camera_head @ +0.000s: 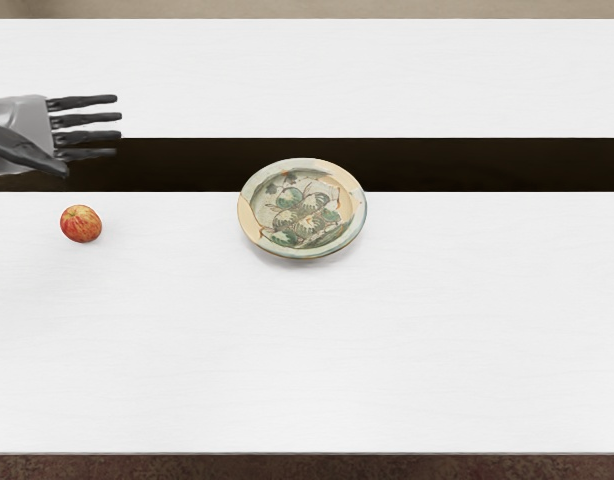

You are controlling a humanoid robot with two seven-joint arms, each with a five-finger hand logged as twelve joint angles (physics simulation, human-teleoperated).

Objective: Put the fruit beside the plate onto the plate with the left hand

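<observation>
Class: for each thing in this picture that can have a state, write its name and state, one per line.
left hand: open, fingers straight, holding nothing.
plate: flat on the table, nothing on it.
apple: lying on the table, left of the plate, untouched.

A white desk (387,350) fills most of the frame, crossed by a dark band in the upper half. An apple (81,223) is seen at left and a plate (302,208) at centre, well apart.
</observation>
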